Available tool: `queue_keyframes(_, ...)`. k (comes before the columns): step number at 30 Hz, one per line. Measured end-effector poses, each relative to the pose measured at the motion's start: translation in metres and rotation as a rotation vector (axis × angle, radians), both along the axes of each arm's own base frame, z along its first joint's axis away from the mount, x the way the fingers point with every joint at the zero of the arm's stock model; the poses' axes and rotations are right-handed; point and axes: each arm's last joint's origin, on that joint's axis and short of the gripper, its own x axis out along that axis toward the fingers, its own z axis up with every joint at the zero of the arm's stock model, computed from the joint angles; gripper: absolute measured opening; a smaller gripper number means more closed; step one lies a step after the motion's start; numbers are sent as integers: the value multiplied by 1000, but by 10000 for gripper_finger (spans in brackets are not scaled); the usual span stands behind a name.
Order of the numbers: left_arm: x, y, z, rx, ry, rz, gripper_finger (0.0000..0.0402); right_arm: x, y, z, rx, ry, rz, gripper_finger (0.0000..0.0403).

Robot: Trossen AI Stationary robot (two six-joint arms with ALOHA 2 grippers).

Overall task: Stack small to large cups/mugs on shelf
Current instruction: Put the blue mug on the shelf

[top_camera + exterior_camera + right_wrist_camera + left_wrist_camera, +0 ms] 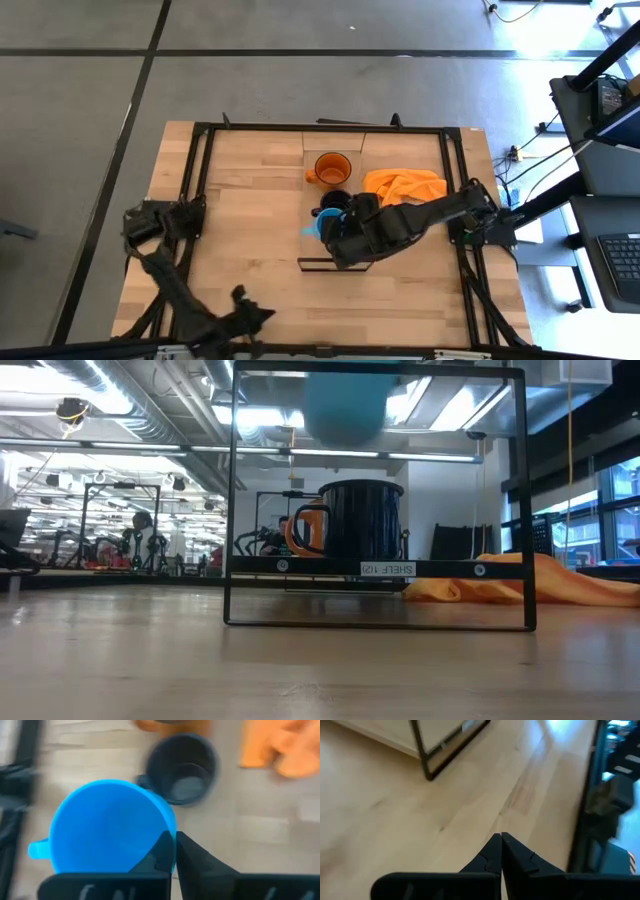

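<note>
Right gripper (175,851): fingers pinched on the rim of the blue mug (107,827), held aloft above the shelf (336,150), apparently just near of the black mug (335,201). Orange mug (331,167): farther back on the shelf. Orange cloth (405,185): right of the mugs. Left gripper (500,851): closed, empty, at the near left.

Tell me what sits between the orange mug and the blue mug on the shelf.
The black mug stands between the orange mug and the blue mug held by the right gripper, seen in the high view.
</note>
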Motion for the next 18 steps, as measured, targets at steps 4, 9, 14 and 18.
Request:
queue_keyframes(4, -38, 5, 18, 89, -41, 13, 0, 1, -3, -16, 43, 20, -113, 13)
queue_keyframes(9, -58, 20, 33, 183, -13, 26, 0, -5, 10, -15, 89, 4, -142, 14)
queue_keyframes(14, -60, 22, 34, 206, -10, 21, 0, -6, 16, -18, 134, 39, -117, 15)
queue_keyframes(18, -60, 22, 34, 211, -15, 19, 0, -5, 17, -23, 150, 83, -87, 15)
